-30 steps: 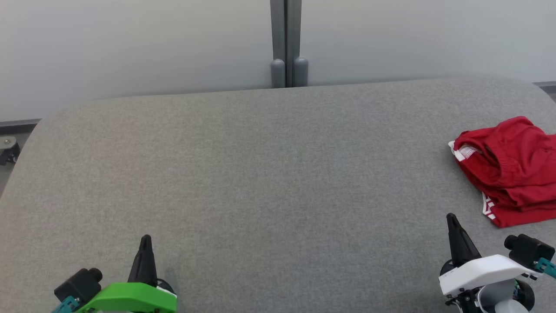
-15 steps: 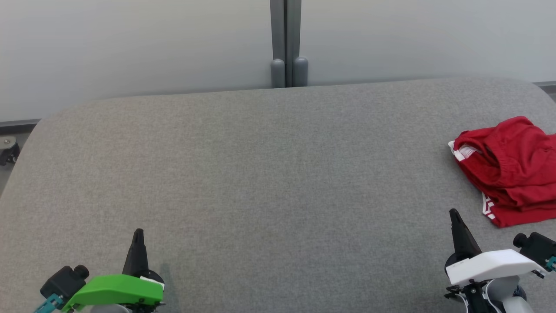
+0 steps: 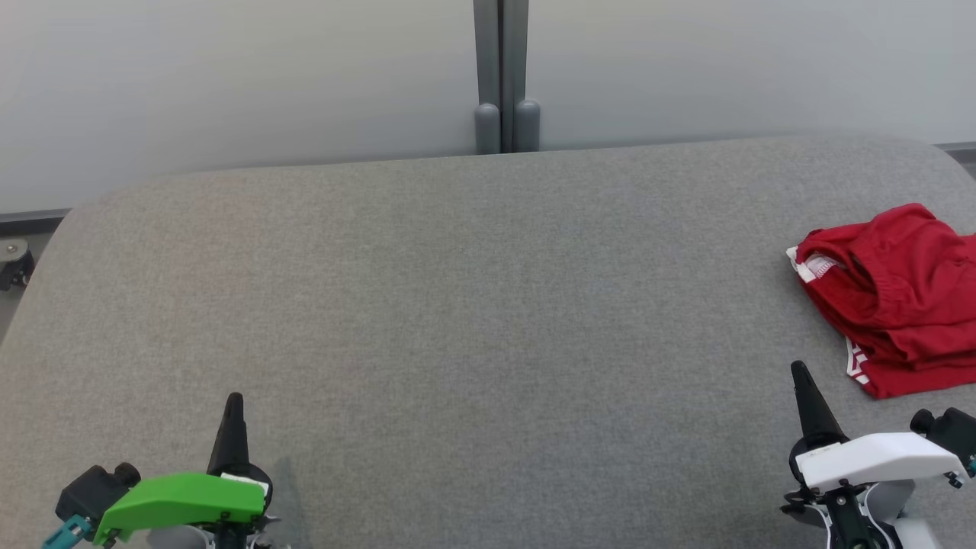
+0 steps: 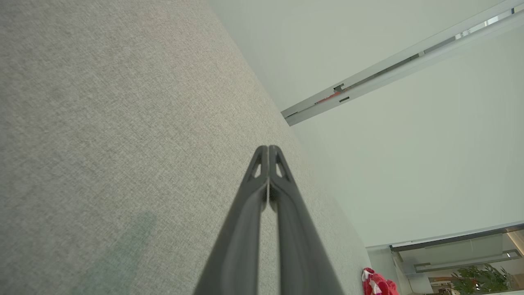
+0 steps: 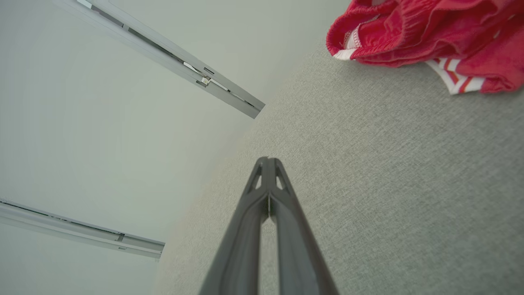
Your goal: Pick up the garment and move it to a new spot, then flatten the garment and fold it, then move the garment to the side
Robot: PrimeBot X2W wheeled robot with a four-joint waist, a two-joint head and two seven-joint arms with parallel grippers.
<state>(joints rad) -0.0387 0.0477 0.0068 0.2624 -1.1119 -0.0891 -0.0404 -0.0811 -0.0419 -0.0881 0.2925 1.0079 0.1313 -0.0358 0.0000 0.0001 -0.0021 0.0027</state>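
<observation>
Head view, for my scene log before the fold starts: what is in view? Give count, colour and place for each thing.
shorts: one, red with white striped trim, bunched at the table's right side, touching neither end effector.
table: one, grey fabric top, spanning the view.
wall panels: two, pale grey, behind the table.
post: one, grey, between the panels, top centre.
caster: one, dark, beyond the table's left edge.
left end effector: one, dark fingers shut, green cover, lower left.
right end effector: one, dark fingers shut, white cover, lower right, near the shorts.
</observation>
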